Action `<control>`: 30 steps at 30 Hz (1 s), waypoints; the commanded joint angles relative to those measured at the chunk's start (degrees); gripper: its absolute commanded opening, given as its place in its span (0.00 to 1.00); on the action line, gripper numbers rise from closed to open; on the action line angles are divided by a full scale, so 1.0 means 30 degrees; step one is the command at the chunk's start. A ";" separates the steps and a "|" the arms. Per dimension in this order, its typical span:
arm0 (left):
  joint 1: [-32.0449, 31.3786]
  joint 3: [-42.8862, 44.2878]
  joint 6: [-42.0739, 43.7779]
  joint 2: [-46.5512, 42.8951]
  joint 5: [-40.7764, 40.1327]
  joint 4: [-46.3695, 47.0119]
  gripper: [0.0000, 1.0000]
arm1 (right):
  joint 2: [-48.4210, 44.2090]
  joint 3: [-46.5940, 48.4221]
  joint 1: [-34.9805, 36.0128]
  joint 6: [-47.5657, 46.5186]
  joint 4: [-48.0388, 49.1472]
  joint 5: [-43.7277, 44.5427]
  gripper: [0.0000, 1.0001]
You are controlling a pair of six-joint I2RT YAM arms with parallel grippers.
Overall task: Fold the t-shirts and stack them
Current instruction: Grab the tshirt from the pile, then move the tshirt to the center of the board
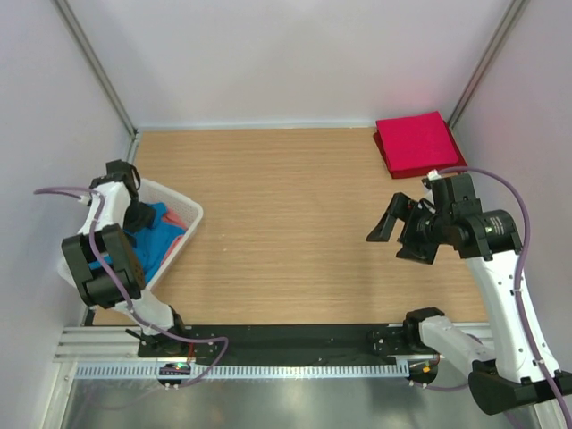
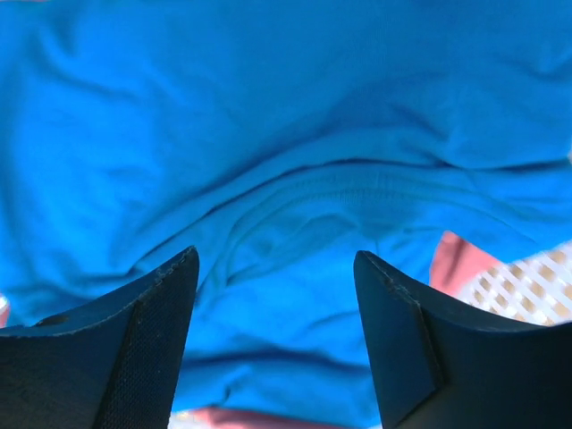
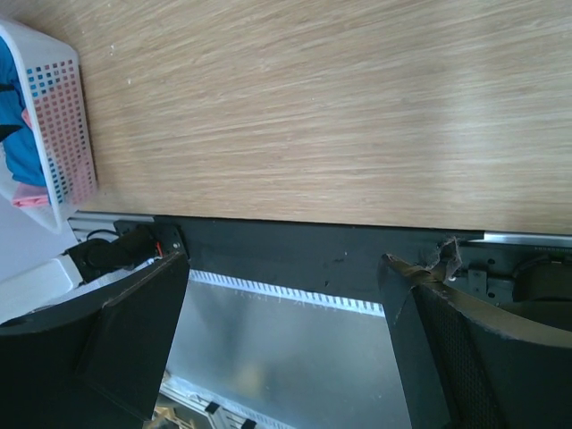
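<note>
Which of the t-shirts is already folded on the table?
The crimson red t-shirt, lying flat and squared at the far right corner; the blue t-shirt and pink t-shirt lie crumpled in the basket.

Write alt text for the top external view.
The left gripper reaches into a white basket holding a blue t-shirt at the left of the wooden table. The right gripper hovers open over bare wood; a folded red t-shirt lies in the far right corner.

No writing, label, brand, number or sign can be read in any view. The blue t-shirt (image 2: pixel 286 134), the folded red t-shirt (image 1: pixel 416 143), the white basket (image 3: pixel 64 134) and the wooden tabletop (image 1: pixel 286 223) show only plain surfaces.
</note>
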 commanded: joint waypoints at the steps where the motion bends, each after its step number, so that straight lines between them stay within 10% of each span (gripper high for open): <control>1: 0.0117 0.0587 0.0622 0.1053 0.0313 0.0700 0.65 | 0.0274 -0.0181 0.0373 -0.0492 0.0263 0.0289 0.95; 6: 0.0088 0.1025 0.0621 0.1617 -0.0418 0.0114 0.02 | 0.1298 0.0753 0.0579 -0.0492 0.0351 0.0347 0.95; 24: -0.5182 1.6023 -0.2070 -0.2781 0.3051 -0.0481 0.00 | 0.4493 0.6610 0.0726 0.0005 -0.1874 0.1808 0.95; 30: -1.1971 1.7226 -0.3130 -0.0995 0.8252 0.4332 0.00 | 0.4464 0.7027 0.0725 0.1440 -0.1173 0.2777 0.95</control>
